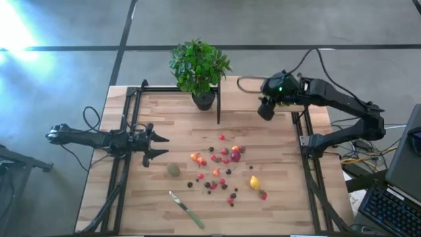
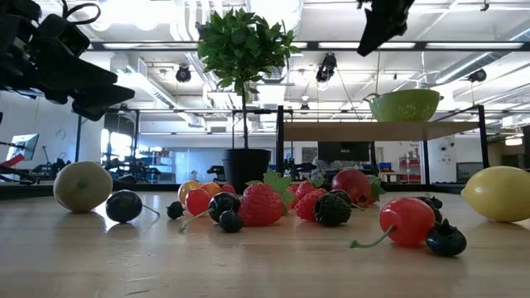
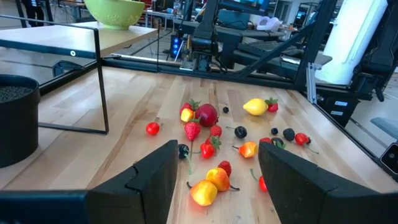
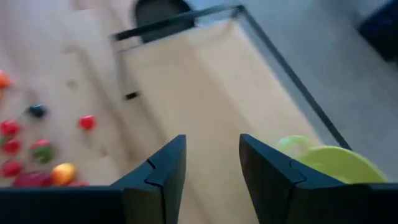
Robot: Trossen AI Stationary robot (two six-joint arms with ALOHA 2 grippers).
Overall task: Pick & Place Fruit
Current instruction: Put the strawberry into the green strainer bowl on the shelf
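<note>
Many small toy fruits point(image 1: 220, 168) lie loose on the middle of the wooden table: red and orange berries point(image 3: 202, 134), dark berries, a yellow lemon point(image 1: 254, 182) and a dull-green ball point(image 1: 173, 170). My left gripper point(image 1: 161, 146) hangs open near the table's left edge, its fingers point(image 3: 155, 174) level and pointing at the fruit. My right gripper point(image 1: 266, 110) is partly open and holds nothing, above the raised shelf point(image 2: 373, 130) at the far right. It tilts down, with the lime-green bowl point(image 4: 339, 167) just beside it.
A potted plant point(image 1: 199, 66) stands at the far middle. A green-handled knife point(image 1: 186, 209) lies near the front edge. The bowl point(image 2: 406, 105) sits on the shelf, which stands on thin black legs point(image 3: 99, 81). Black frame rails run along both table sides.
</note>
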